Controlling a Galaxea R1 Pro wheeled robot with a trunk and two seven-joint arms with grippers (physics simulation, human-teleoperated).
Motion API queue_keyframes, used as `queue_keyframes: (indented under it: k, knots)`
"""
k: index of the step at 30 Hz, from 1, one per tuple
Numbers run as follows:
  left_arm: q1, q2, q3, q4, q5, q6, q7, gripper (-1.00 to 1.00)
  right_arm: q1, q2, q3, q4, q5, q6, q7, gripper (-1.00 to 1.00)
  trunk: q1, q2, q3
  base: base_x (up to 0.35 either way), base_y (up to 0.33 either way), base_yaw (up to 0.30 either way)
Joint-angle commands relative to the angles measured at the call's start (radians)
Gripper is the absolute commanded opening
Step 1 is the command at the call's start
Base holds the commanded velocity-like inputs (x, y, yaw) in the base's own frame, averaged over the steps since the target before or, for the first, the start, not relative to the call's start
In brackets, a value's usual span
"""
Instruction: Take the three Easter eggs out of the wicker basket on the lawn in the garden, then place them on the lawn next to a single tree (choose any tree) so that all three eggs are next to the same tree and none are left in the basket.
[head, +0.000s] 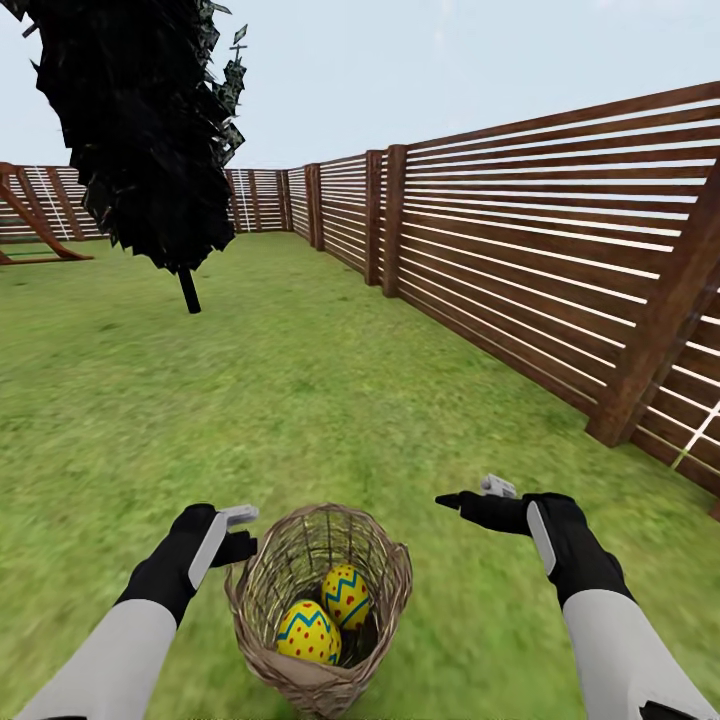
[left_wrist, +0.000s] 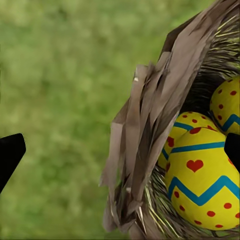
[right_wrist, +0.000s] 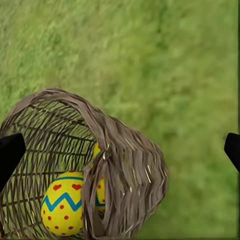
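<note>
The wicker basket (head: 318, 610) stands on the lawn (head: 300, 400) just in front of me, between my two arms. Three yellow Easter eggs (head: 308, 632) (head: 346, 595) with blue zigzags and red dots lie in it. In the left wrist view three eggs (left_wrist: 202, 185) (left_wrist: 187, 125) (left_wrist: 227, 102) lie behind the basket's rim (left_wrist: 140, 150). My left gripper (head: 243, 532) hangs open beside the basket's left rim. My right gripper (head: 468, 493) is open, up and to the right of the basket (right_wrist: 100, 165), with one egg (right_wrist: 62, 205) seen through the weave. A thick pale-trunked tree is out of view.
A brown slatted fence (head: 560, 270) runs along the right and across the back. A dark columnar tree (head: 150, 130) on a slim trunk (head: 189, 290) stands at the far left. A wooden frame (head: 40, 225) sits by the back fence. Open grass stretches ahead.
</note>
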Motion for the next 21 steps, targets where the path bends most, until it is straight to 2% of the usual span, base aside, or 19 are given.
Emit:
queue_keyframes:
  k: [1, 7, 17, 21]
  knots:
    - [0.0, 0.0, 0.0, -0.001, 0.011, 0.003, 0.008, 1.0, -0.001, 0.0, -0.003, -0.001, 0.004, 0.005, 0.006, 1.0, 0.0, 0.0, -0.001, 0.0, 0.0, 0.0]
    - [0.003, 0.001, -0.002, -0.001, 0.011, 0.003, 0.008, 1.0, -0.001, -0.002, 0.011, -0.003, 0.01, 0.005, 0.006, 1.0, 0.0, 0.0, -0.001, 0.0, 0.0, 0.0]
    - [0.003, 0.001, -0.003, 0.002, 0.011, 0.004, 0.007, 1.0, -0.001, -0.003, 0.011, -0.003, 0.009, 0.005, 0.006, 1.0, 0.038, -0.07, -0.032, 0.0, 0.0, 0.0]
    - [0.003, 0.0, 0.0, 0.002, 0.012, 0.01, 0.005, 1.0, -0.001, -0.002, 0.011, -0.001, 0.009, 0.005, 0.006, 1.0, 0.038, -0.07, -0.032, 0.0, 0.0, 0.0]
